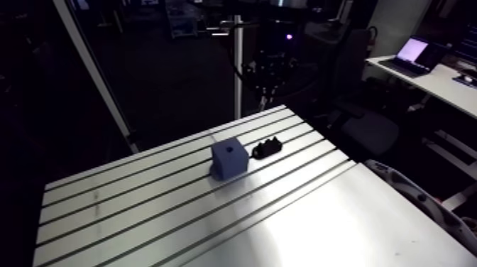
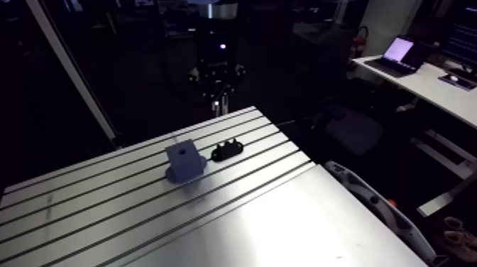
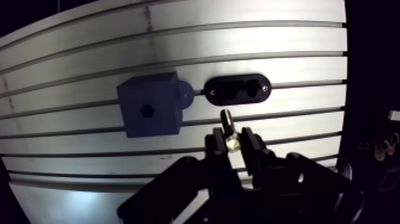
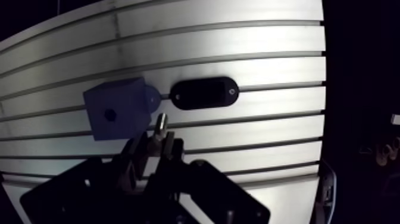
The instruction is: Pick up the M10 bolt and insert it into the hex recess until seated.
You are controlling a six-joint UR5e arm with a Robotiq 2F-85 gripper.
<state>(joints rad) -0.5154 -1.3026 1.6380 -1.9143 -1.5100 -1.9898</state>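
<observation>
In the wrist view my gripper [image 3: 233, 143] is shut on the M10 bolt [image 3: 228, 126], whose shank sticks out ahead of the fingertips [image 3: 218, 145]. High above the table, it hangs nearer than the black bolt holder [image 3: 237, 89]. A blue block [image 3: 150, 106] with a small hex recess [image 3: 146, 110] in its top face stands beside the holder. In the arm view the gripper [image 2: 216, 82] is small and dark above the table's far edge, behind the blue block [image 2: 184, 160] and the holder [image 2: 228, 150].
The slotted aluminium table [image 1: 177, 213] stretches wide and bare in front of the block. Its far edge lies just behind the holder and its right edge [image 1: 397, 192] drops off to the floor. A slanted white post [image 1: 92, 71] rises at the back left.
</observation>
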